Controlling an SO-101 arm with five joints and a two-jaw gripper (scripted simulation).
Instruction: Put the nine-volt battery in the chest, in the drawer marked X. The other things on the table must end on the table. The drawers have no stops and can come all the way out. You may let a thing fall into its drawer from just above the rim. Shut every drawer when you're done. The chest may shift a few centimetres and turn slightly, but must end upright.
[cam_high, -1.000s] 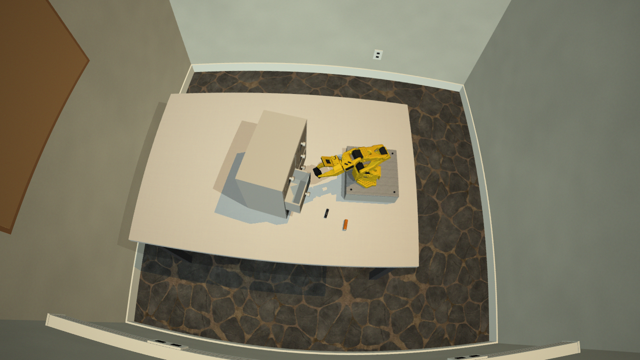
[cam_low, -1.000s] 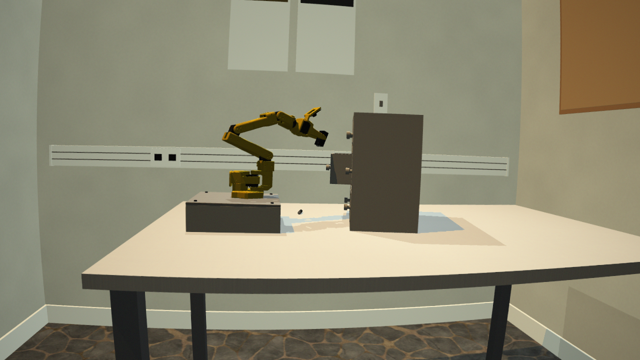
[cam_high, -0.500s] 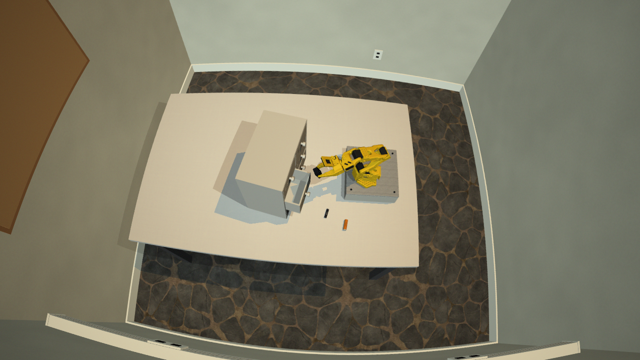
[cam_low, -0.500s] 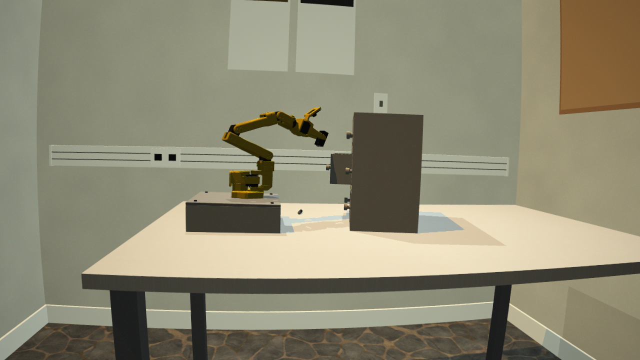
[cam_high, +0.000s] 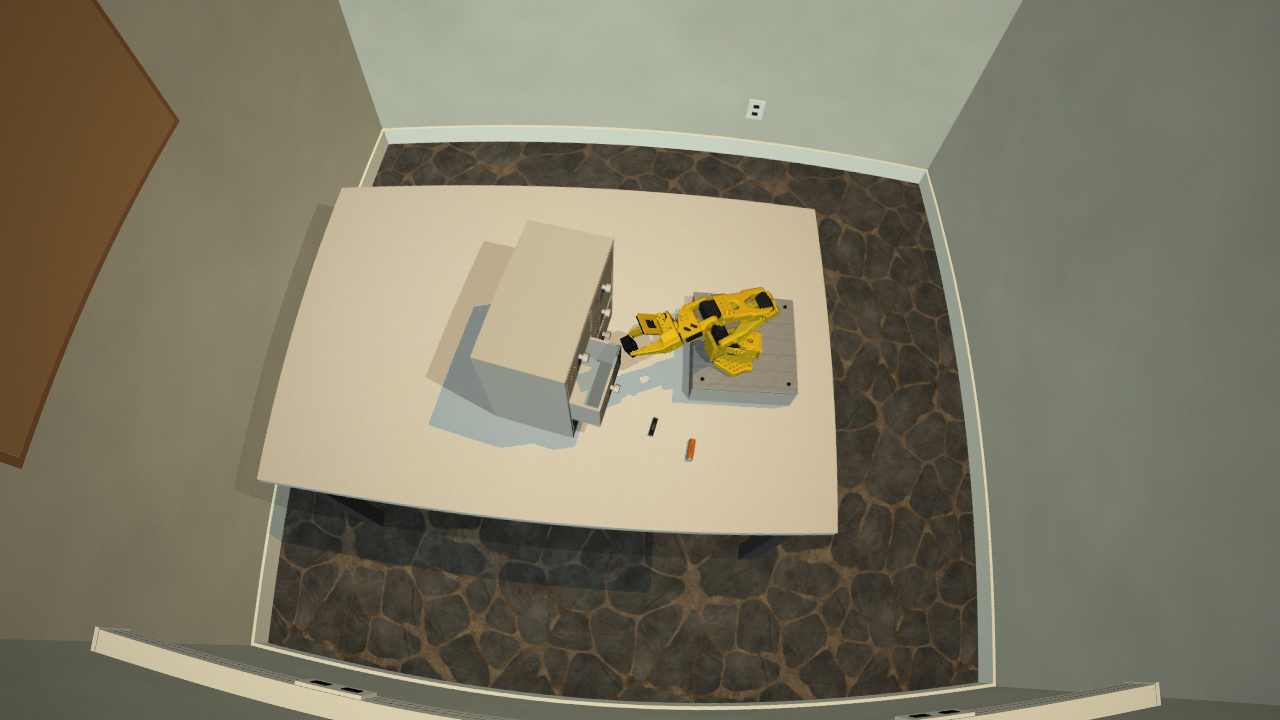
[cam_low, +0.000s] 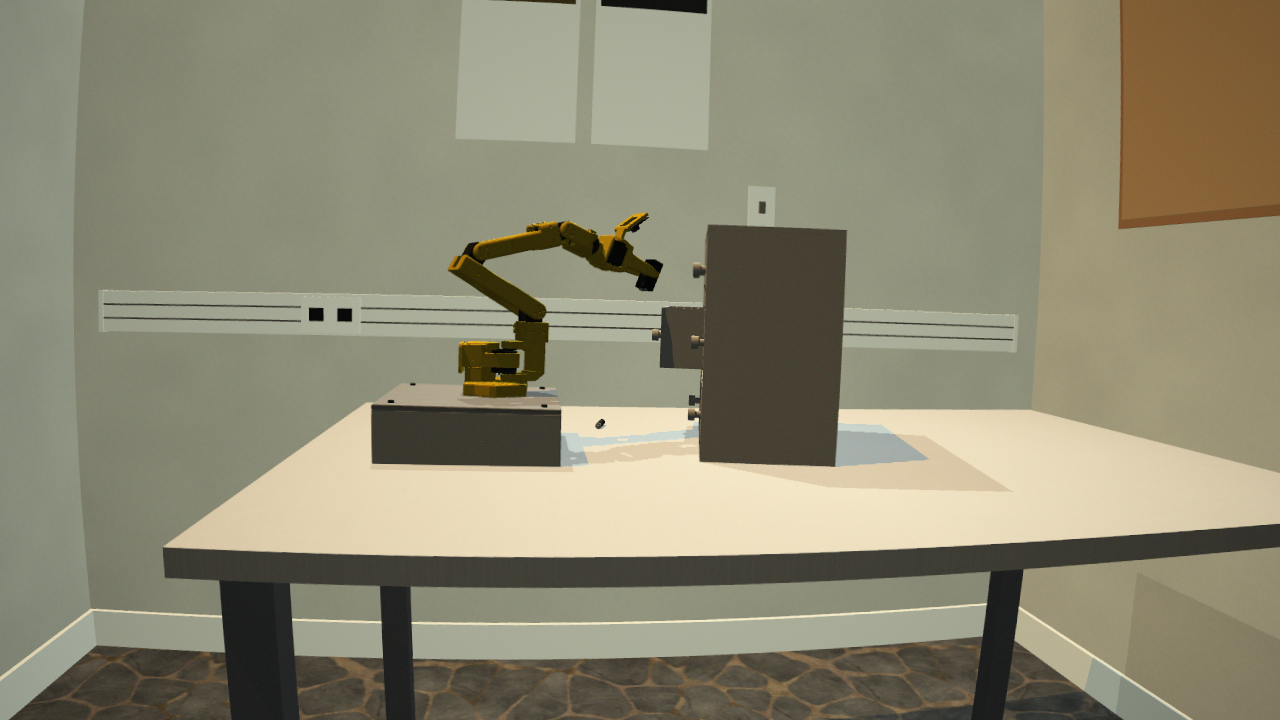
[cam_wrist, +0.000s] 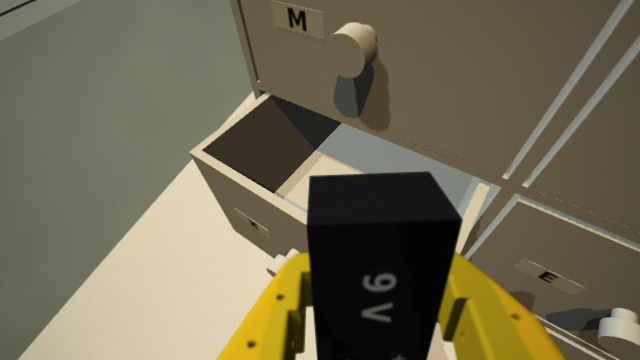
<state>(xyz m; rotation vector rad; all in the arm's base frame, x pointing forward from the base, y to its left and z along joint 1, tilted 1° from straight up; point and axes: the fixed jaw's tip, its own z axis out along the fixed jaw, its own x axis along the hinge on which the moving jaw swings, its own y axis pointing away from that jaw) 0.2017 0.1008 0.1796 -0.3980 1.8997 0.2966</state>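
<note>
The battery (cam_high: 629, 343) (cam_wrist: 382, 250) reads "9V"; drawer labels (cam_wrist: 298, 20) (cam_wrist: 550, 277) read "M", "E".

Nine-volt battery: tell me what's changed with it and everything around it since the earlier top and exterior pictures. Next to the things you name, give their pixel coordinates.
The nine-volt battery (cam_high: 629, 345) (cam_wrist: 380, 280), gripped in the fingers (cam_high: 658, 343) (cam_low: 633, 264), has moved slightly toward the chest (cam_high: 537, 295) (cam_low: 774, 349) (cam_wrist: 435, 95). Nothing was newly grasped or released. The chest, its open drawer (cam_high: 586, 414) (cam_low: 680, 344) (cam_wrist: 215, 182) and the small orange thing (cam_high: 690, 449) stayed put.
</note>
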